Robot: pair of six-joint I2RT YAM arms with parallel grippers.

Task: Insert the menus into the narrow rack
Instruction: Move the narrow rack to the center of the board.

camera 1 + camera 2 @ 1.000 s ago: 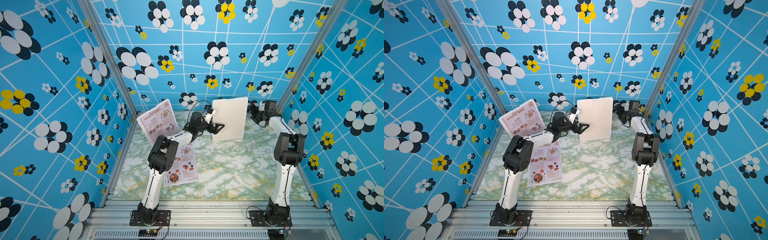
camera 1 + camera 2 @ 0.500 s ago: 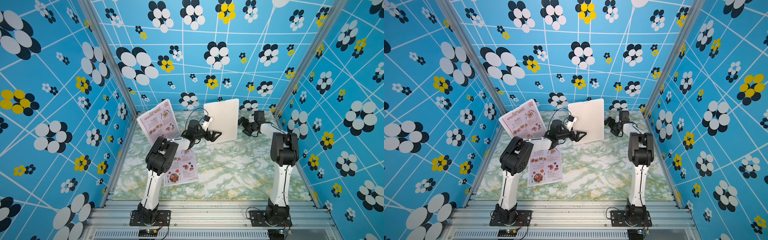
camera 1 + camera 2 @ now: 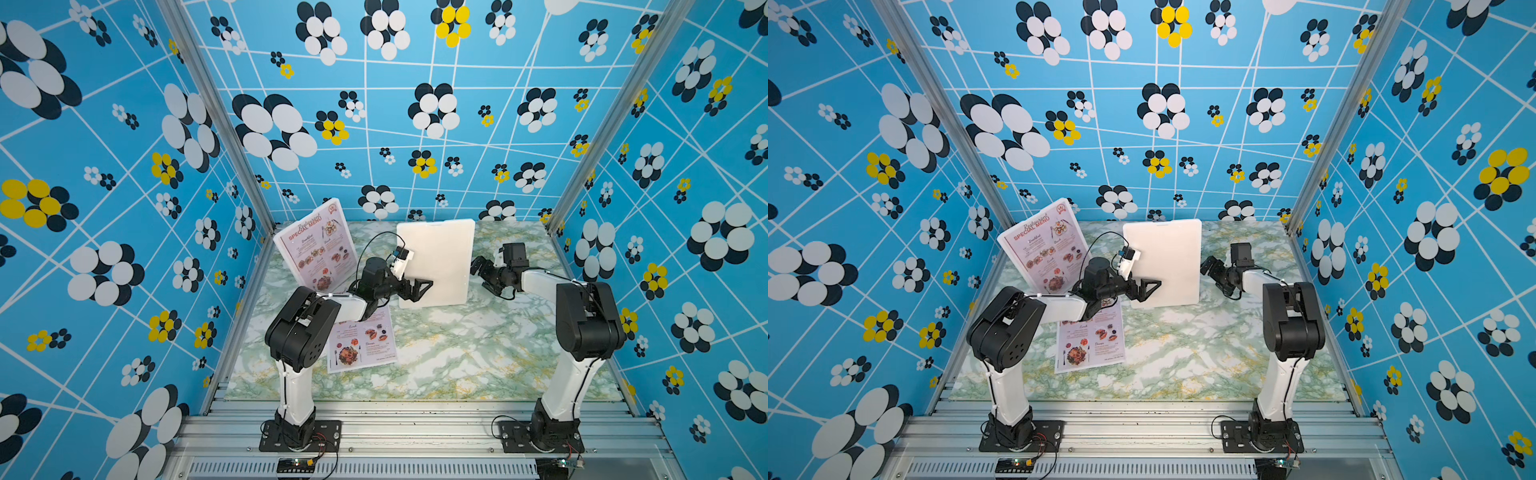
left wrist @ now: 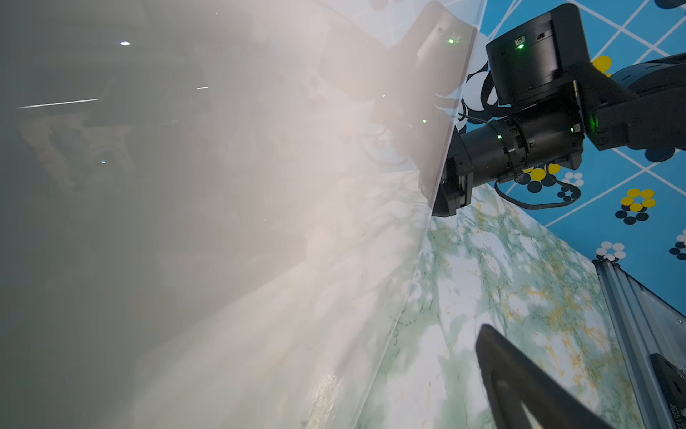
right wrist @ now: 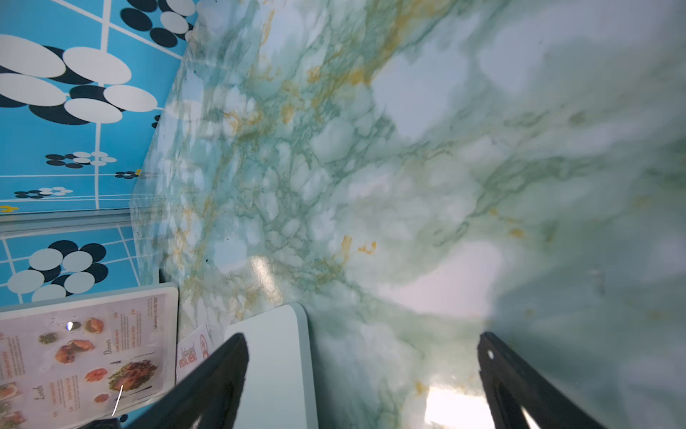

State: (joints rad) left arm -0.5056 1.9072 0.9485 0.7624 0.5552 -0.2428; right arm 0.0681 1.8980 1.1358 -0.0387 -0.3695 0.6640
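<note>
One menu (image 3: 316,245) stands tilted at the back left; its foot is hidden behind my left arm. A second menu (image 3: 362,344) lies flat on the table, partly under that arm; both also show in the right wrist view, the standing menu (image 5: 85,353) and the flat menu (image 5: 193,353). A white rounded board (image 3: 440,262) stands upright mid-table; whether it belongs to the narrow rack I cannot tell. My left gripper (image 3: 417,287) is open astride the board's lower left edge, with one finger (image 4: 519,382) showing. My right gripper (image 3: 478,274) is open and empty just off the board's right edge.
Green marble tabletop (image 3: 478,357) is boxed in by blue flowered walls (image 3: 124,232) on three sides. An aluminium rail (image 3: 415,419) with both arm bases runs along the front. My right arm's elbow (image 3: 586,320) stands tall at the right.
The white board has shifted left and toward the front. Both arms have lowered and moved left with it. Both grippers stay open.
</note>
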